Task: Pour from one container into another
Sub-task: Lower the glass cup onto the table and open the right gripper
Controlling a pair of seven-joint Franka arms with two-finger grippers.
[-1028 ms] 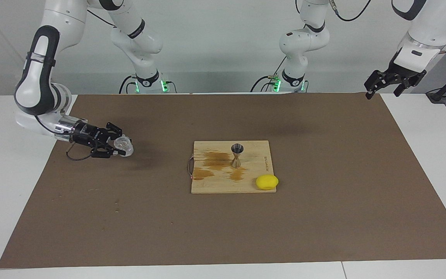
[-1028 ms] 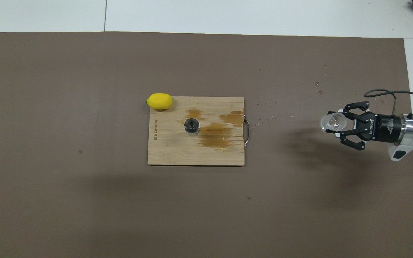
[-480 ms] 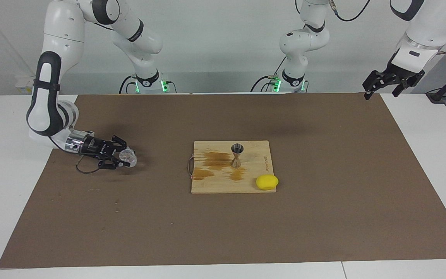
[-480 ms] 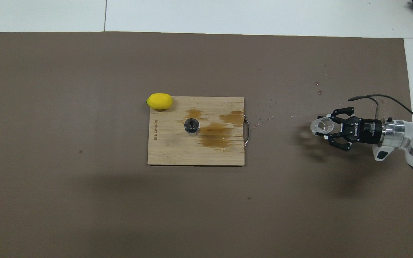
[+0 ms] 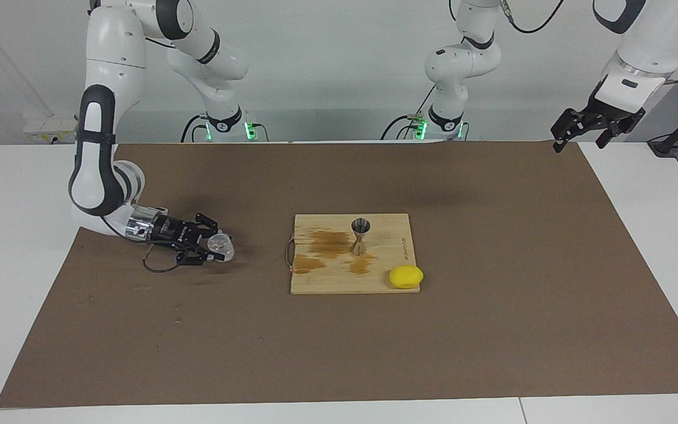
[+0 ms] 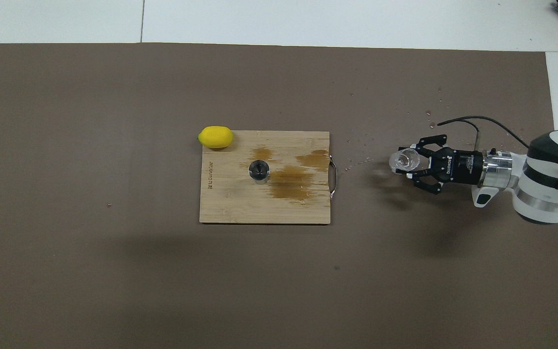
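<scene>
facing view high, overhead steep, sharing table

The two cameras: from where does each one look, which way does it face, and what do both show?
Facing view: high across the table, looking at the robots; both arms show in part, the right hand holding the glass, the left hand waiting raised.
Overhead view: high above the robots' end, looking steeply down; the right arm and hand show, the left only at the picture's edge.
Shared: board, jigger, lemon.
</scene>
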